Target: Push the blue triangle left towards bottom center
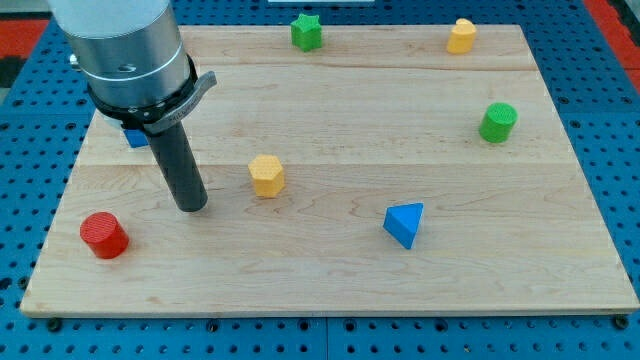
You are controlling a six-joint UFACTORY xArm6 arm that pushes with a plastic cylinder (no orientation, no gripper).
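The blue triangle [404,223] lies on the wooden board [330,280] right of centre, towards the view's bottom. My tip [191,206] rests on the board far to the triangle's left, at about the same height in the view. The tip stands between the red cylinder [104,235] to its lower left and the yellow hexagon block [267,175] to its upper right. It touches no block.
A blue block [136,138] is mostly hidden behind the arm at the left. A green star [306,31] and a yellow block [461,35] sit near the top edge. A green cylinder [497,122] stands at the right.
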